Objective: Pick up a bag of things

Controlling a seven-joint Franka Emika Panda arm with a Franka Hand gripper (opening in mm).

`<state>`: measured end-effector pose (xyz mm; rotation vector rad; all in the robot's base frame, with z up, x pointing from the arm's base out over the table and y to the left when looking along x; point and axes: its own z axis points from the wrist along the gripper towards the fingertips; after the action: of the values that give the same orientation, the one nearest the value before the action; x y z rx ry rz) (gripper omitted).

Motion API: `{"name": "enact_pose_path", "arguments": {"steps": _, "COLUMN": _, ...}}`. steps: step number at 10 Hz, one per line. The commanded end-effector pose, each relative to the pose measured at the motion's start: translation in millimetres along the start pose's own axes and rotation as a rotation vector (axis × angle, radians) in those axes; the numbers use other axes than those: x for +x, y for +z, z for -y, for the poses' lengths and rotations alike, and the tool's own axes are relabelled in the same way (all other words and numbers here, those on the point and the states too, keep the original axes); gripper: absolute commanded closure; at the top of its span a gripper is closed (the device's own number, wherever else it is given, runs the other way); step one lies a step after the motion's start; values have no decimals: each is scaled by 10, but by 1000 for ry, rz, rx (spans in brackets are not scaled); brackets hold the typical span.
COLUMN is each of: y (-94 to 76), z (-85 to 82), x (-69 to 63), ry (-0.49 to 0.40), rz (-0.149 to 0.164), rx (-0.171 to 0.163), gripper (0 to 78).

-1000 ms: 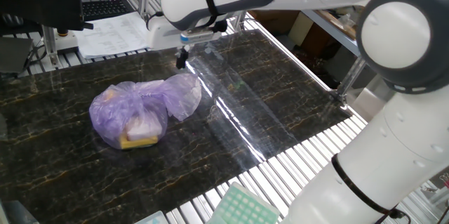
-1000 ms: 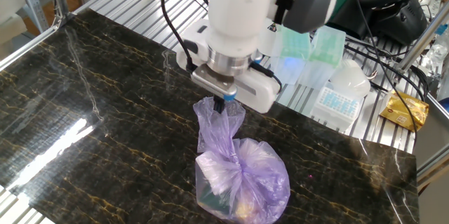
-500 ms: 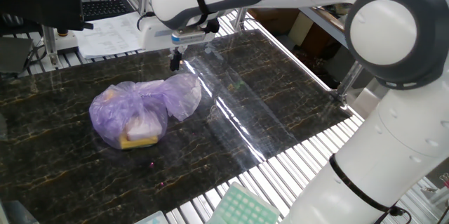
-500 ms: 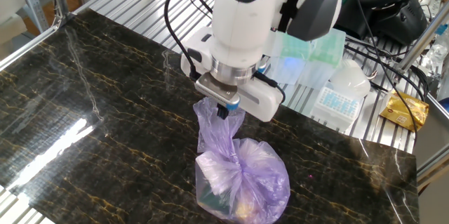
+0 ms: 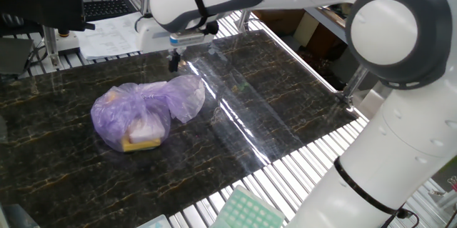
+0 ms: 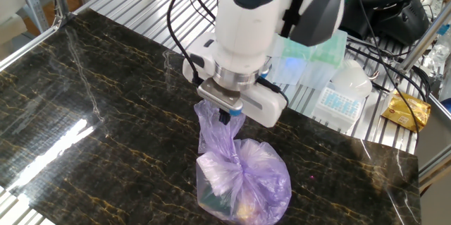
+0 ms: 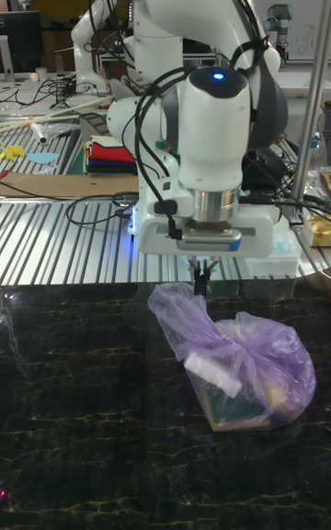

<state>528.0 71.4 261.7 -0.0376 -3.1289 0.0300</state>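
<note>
The bag of things (image 5: 140, 116) is a wrinkly light-purple plastic bag lying on the dark marble table (image 5: 271, 106). A yellow block and pale items show through it. Its loose flap (image 5: 187, 93) spreads toward the right. My gripper (image 5: 173, 62) hangs a little above the table just behind that flap, its dark fingers close together with nothing between them. In the other fixed view the gripper (image 6: 225, 117) sits right at the flap's upper end above the bag (image 6: 243, 179). In the tall view the gripper (image 7: 199, 288) hovers over the bag's (image 7: 244, 364) left corner.
Papers (image 5: 114, 31) and a keyboard lie behind the table at the left. A green rack (image 5: 246, 210) sits by the front edge. Plastic boxes (image 6: 331, 91) and a yellow packet (image 6: 405, 112) rest on the slatted metal frame beyond the table.
The gripper has drifted left in one fixed view and slightly nearer the bag's flap in the other. The bag has not moved.
</note>
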Motion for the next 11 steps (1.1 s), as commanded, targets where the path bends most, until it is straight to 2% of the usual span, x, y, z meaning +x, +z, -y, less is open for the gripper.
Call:
{"name": "enact_pose_path", "arguments": {"steps": 1, "y": -57, "z": -239, "x": -128, "ry": 5, "rz": 6, "rx": 18, "gripper": 776}}
{"name": "enact_pose_path", "arguments": {"steps": 2, "y": -21, "z": -264, "x": -157, "ry": 6, "rz": 21, "rx": 19, "gripper": 776}}
{"name": "enact_pose_path", "arguments": {"steps": 5, "y": -21, "z": -264, "x": -157, "ry": 3, "rz": 14, "rx": 2, "gripper": 776}}
{"name": "enact_pose_path", "arguments": {"steps": 7, "y": -21, "z": -264, "x": -157, "ry": -34, "rz": 0, "rx": -6, "gripper": 776}}
{"name": "enact_pose_path", "arguments": {"steps": 9, "y": -21, "z": -264, "x": -157, "ry": -21, "rz": -45, "rx": 9, "gripper": 776}}
{"name": "enact_pose_path", "arguments": {"steps": 10, "y": -21, "z": -264, "x": -157, "ry": -14, "rz": -38, "rx": 18, "gripper": 776}}
{"name": "enact_pose_path", "arguments": {"steps": 11, "y": -21, "z": -264, "x": -157, "ry": -15, "rz": -34, "rx": 13, "gripper": 776}}
